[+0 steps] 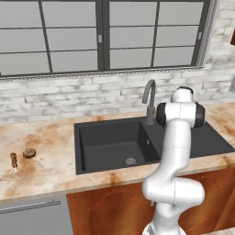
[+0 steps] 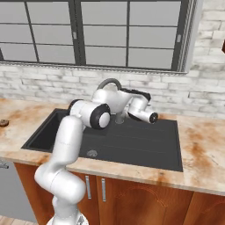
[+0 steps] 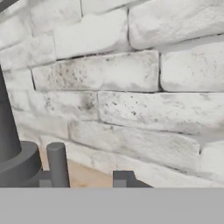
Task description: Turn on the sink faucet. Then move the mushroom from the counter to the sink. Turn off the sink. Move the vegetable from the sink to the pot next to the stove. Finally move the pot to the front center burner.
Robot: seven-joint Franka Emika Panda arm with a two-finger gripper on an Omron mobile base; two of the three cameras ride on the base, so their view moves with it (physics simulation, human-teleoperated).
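The sink faucet [image 1: 149, 98] is a dark grey gooseneck at the back of the black sink [image 1: 110, 143]; no water runs from it. In the hand view its round base [image 3: 17, 162] fills the lower left, and its small upright lever [image 3: 57, 163] stands just inside the left fingertip [image 3: 45, 182]. My gripper [image 3: 83, 181] is open, with its tips apart and the lever in the gap near the left one. It faces the brick wall behind the faucet [image 2: 110, 83]. The mushroom [image 1: 29, 153] lies on the counter [image 1: 55, 165], far left of the sink.
A slim reddish-brown stick-like piece [image 1: 13, 159] lies beside the mushroom. The white brick wall [image 3: 131, 87] rises close behind the faucet, with windows above. The sink's flat black ledge [image 2: 154, 136] lies to the right of the basin, and the drain [image 1: 131, 161] sits in the basin floor.
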